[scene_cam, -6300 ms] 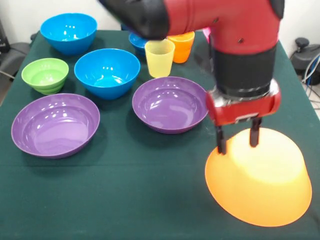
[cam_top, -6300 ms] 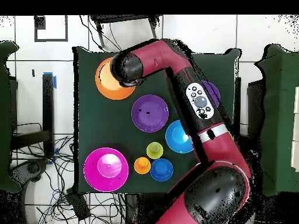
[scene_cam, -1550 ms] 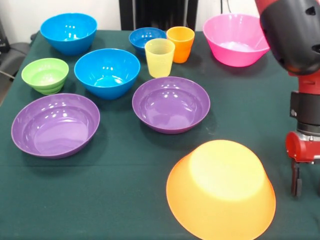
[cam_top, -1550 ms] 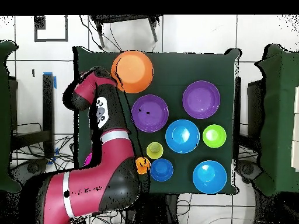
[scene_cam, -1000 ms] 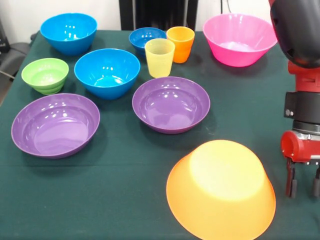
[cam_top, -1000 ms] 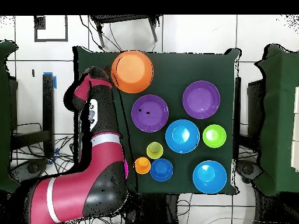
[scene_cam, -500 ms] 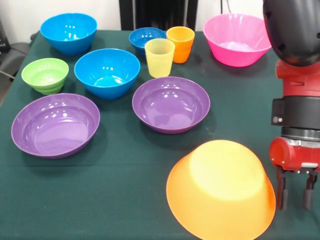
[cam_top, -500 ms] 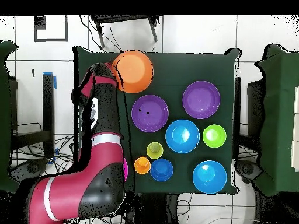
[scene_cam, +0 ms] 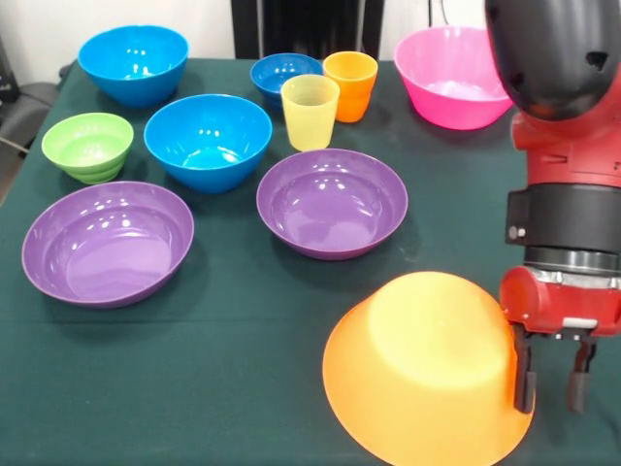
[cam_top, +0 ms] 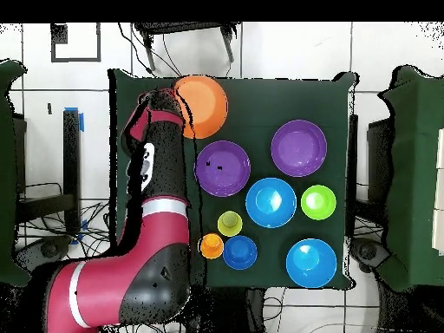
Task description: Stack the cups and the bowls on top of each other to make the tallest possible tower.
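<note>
The hand (scene_cam: pixel 550 383) points down at a slant, fingers apart, apparently touching the right rim of the upturned yellow-orange bowl (scene_cam: pixel 422 364); it has moved left since half a second ago.

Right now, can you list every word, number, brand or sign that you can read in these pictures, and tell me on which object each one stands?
No readable text in either view.
The bowls, such as the yellow-orange bowl, and the cups are plain, without labels.
The arm carries a panel with small round buttons; any marks on it are too small to read.
</note>
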### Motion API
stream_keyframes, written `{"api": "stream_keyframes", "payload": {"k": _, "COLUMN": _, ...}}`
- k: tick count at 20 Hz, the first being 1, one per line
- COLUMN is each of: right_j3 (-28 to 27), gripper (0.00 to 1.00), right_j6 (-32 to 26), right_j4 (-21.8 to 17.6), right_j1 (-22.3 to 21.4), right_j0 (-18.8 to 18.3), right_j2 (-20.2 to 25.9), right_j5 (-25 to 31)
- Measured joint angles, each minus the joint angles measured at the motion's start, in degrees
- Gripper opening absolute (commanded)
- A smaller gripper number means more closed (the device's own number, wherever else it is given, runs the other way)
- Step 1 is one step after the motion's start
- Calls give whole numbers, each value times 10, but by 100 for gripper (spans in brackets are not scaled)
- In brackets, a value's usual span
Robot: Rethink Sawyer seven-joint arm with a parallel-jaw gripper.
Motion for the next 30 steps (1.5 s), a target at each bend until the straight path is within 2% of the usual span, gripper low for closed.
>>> {"api": "stream_keyframes", "payload": {"k": 13, "right_j3": 52, "gripper": 100, "right_j6": 0, "right_j4": 22, "right_j1": -37, "right_j0": -62, "right_j2": 31, "right_j5": 5}}
{"api": "stream_keyframes", "payload": {"k": 22, "right_j3": 82, "gripper": 100, "right_j6": -27, "right_j4": 51, "right_j1": -66, "right_j0": -105, "right_j2": 85, "right_j5": 61}}
{"api": "stream_keyframes", "payload": {"k": 30, "right_j3": 100, "gripper": 100, "right_j6": -52, "right_j4": 65, "right_j1": -72, "right_j0": -123, "right_j2": 125, "right_j5": 67}}
